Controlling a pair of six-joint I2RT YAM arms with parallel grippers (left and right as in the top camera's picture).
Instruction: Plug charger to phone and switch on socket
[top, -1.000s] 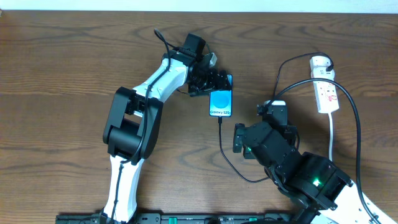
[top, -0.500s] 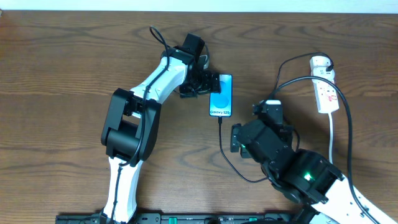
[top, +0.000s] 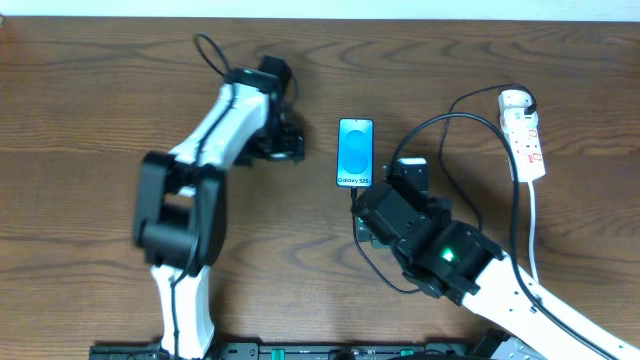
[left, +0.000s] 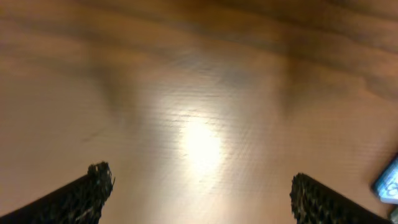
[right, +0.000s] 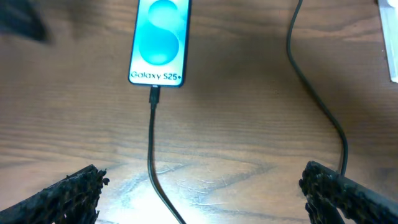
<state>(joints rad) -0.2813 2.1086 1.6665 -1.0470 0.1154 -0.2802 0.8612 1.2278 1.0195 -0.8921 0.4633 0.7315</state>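
Fingers (right: 81, 193) of right gripper (right: 202, 174) spread wide, nothing between them, bare table (right: 249, 137) underneath. Charger (right: 150, 143) runs up through the gap to the phone (right: 158, 40), plug tip seated in its bottom edge. Phone flat, screen up, lit cyan, just beyond the right gripper. Second stretch of the black cable curves past on the phone's right. Left gripper (left: 200, 179) also wide open, gripping nothing, over bare wood; phone's corner shows at that view's right edge, apart from the fingers. Overhead view: left gripper sits left of phone with a clear gap. Socket (top: 527, 145) well right of phone, near table's far edge, rounded white plug at its far end, white cord trailing toward the front. Black cable arcs from right of phone over to that plug end. Switch position too small to tell.
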